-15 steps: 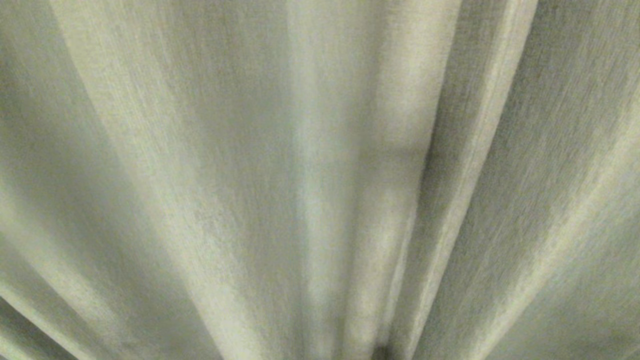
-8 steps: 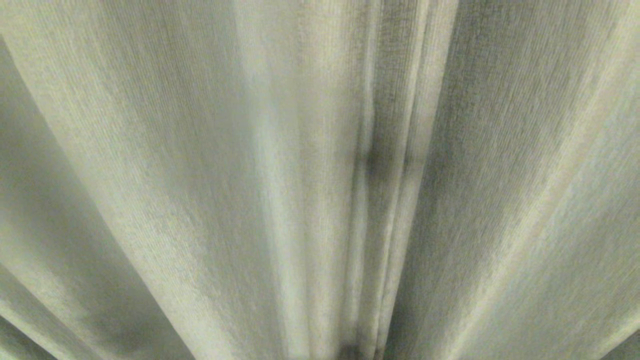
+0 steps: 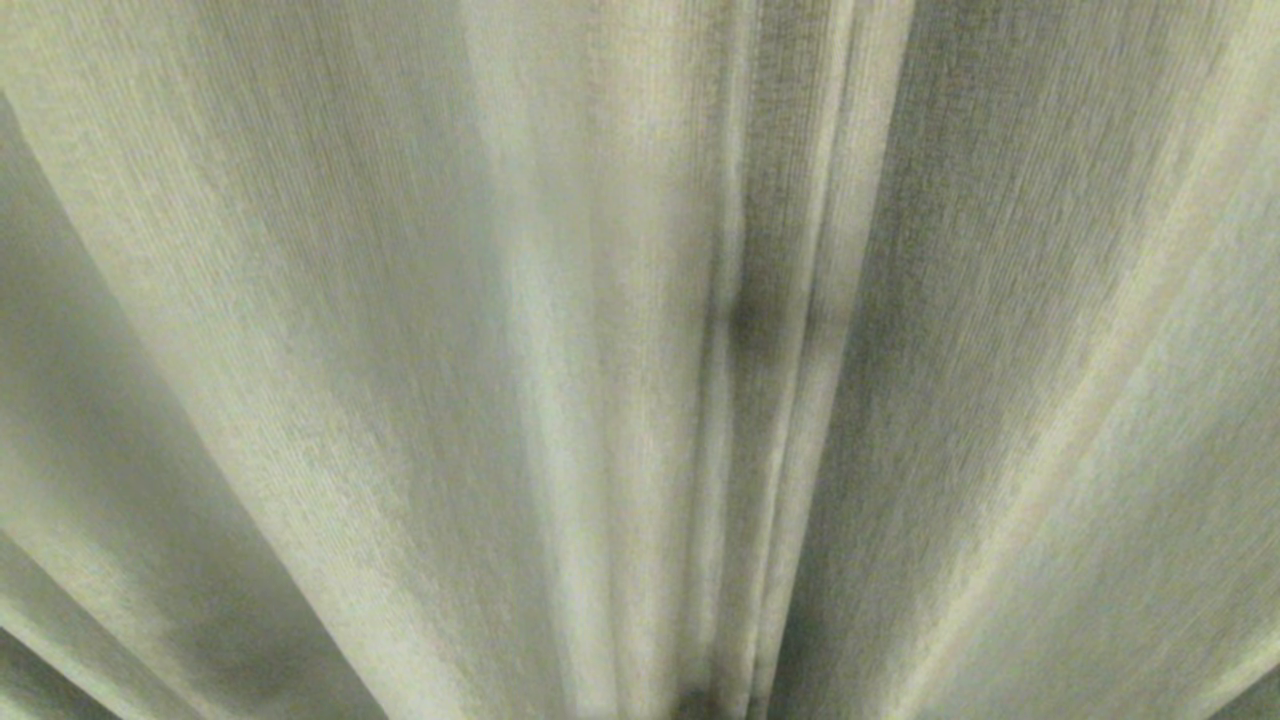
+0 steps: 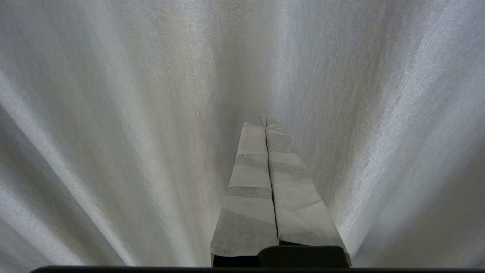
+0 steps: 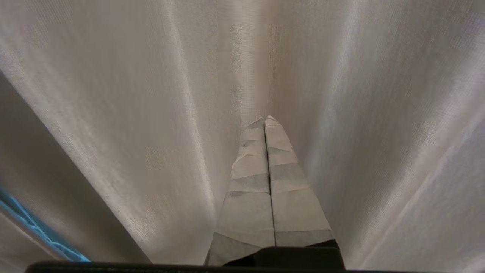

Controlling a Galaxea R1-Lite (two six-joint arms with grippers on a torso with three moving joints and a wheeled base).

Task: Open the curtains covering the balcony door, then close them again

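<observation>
Curtains (image 3: pixel 400 330) drawn, filling my head view.
Soft, limp woven folds; I'd pinch 1 edge by the central seam. Left end effector (image 4: pixel 265 122) and right end effector (image 5: pixel 264 119) fully closed, empty, facing fabric.

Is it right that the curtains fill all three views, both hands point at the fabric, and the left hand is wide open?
Not quite. The left hand is shut: the left wrist view shows its two fingers pressed together, with no cloth between them. The rest holds: the curtains fill every view, and the right hand also points at the fabric, shut as well.
</observation>
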